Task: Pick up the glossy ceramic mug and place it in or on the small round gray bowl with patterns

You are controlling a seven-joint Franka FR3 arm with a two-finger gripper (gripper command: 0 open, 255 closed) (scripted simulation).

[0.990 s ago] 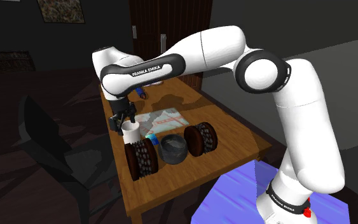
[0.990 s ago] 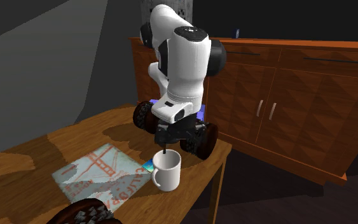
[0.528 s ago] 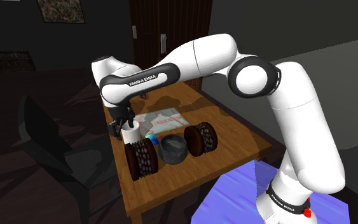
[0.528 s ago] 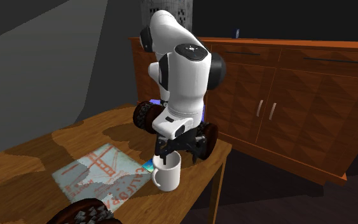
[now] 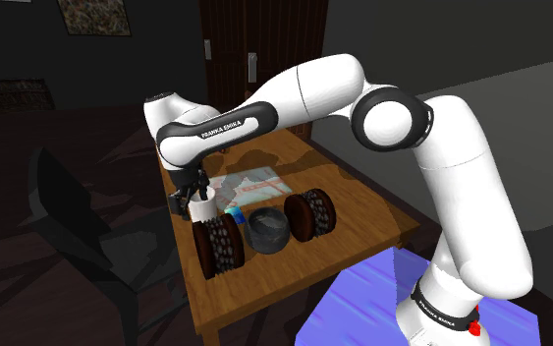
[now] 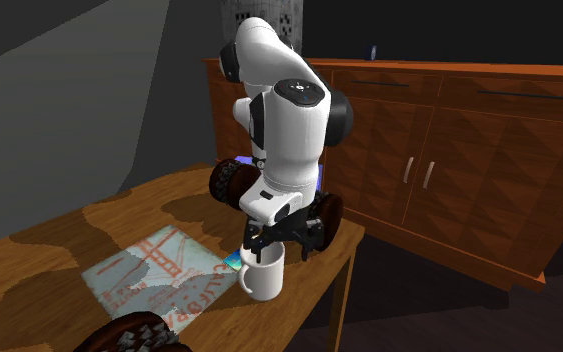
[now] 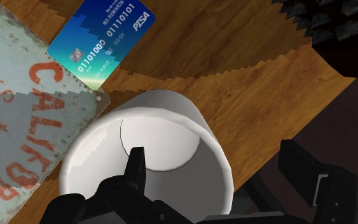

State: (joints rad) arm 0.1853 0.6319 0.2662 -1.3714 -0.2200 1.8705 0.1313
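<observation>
A plain white mug stands upright near the wooden table's edge. My black gripper is open and lowered over it. One finger reaches inside the mug, and the other finger hangs outside its wall, beyond the table's edge. Neither finger touches the wall. The dark grey round bowl sits on the table a short way toward the stand, between two black tyres.
Two knobbly toy tyres flank the bowl. A blue card and a printed map sheet lie beside the mug. A wooden sideboard stands behind the table. A dark chair sits by the table.
The gripper has come down from just above the mug's rim until one finger dips inside it. The arm's elbow shifted slightly. The mug has not moved.
</observation>
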